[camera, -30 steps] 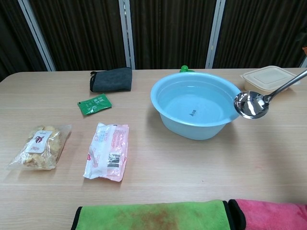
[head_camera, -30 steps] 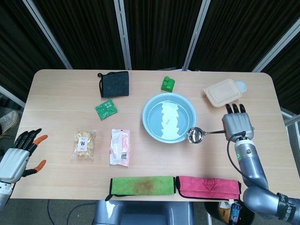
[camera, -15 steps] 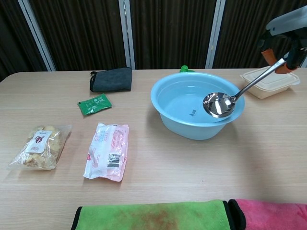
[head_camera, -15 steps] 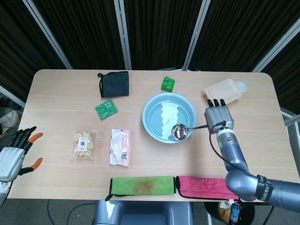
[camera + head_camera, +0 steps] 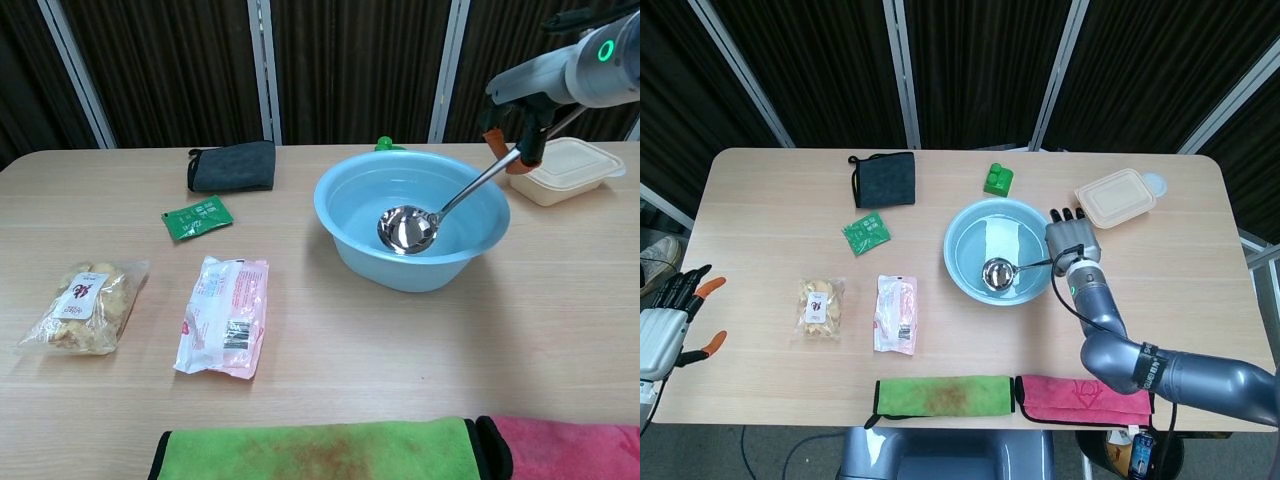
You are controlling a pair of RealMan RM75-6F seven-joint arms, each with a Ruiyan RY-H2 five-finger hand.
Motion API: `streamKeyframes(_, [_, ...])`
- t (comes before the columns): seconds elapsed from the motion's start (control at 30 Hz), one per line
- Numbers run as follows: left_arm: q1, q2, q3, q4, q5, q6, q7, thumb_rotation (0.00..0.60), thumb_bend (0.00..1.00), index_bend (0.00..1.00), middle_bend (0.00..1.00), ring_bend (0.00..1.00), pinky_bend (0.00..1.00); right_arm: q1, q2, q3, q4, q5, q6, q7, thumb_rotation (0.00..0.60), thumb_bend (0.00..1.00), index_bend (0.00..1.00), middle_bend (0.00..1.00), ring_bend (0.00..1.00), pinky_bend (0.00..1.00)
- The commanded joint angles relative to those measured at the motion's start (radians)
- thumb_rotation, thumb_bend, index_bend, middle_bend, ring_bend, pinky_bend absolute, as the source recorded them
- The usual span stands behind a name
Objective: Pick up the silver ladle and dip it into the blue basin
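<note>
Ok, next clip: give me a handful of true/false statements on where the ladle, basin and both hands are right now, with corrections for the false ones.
1. The right hand holds the silver ladle by its handle. True.
2. The ladle's bowl is over the table, outside the blue basin. False: it is inside the basin's rim.
3. The left hand holds the snack bag. False: it holds nothing, fingers spread, at the table's left edge.
4. A lidded beige container sits on the table beyond the right hand. True.
5. The green towel lies inside the basin. False: it lies at the table's near edge.
</note>
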Motion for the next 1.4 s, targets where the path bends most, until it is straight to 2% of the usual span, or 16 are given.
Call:
streamKeyframes(0.03, [-0.002,0.0,-0.003,0.005,-0.01,-0.01,-0.001,0.6,0.3,0.14,0.0,0.0,0.0,0.028,-0.05,-0.017,0.07,0.014,-0.039,0.007,0.6,0.44,0.71,0.05,0.0,0.0])
streamKeyframes(0.37, [-0.009,-0.003,-0.01,0.007,-0.029,-0.03,0.005,0.6,0.31,0.14,0.0,0.0,0.0,0.049,-0.125,-0.061,0.234,0.024,-0.135,0.047,0.6,0.44,0.71,0.06,0.0,0.0])
streamKeyframes(0.73, [-0.014,-0.007,-0.016,0.01,-0.043,-0.044,0.011,0.6,0.31,0.14,0.0,0.0,0.0,0.068,-0.176,-0.102,0.329,0.029,-0.194,0.079,0.6,0.44,0.71,0.06,0.0,0.0])
streamKeyframes(1.07, [-0.011,-0.002,-0.013,0.008,-0.032,-0.036,-0.001,0.6,0.31,0.14,0.0,0.0,0.0,0.076,-0.158,-0.121,0.296,0.021,-0.18,0.116,0.6,0.44,0.71,0.06,0.0,0.0])
streamKeyframes(1.4, [-0.01,0.001,-0.008,0.007,-0.018,-0.031,-0.01,0.6,0.31,0.14,0.0,0.0,0.0,0.1,-0.064,-0.106,0.155,0.046,-0.107,0.132,0.6,0.44,0.71,0.06,0.0,0.0])
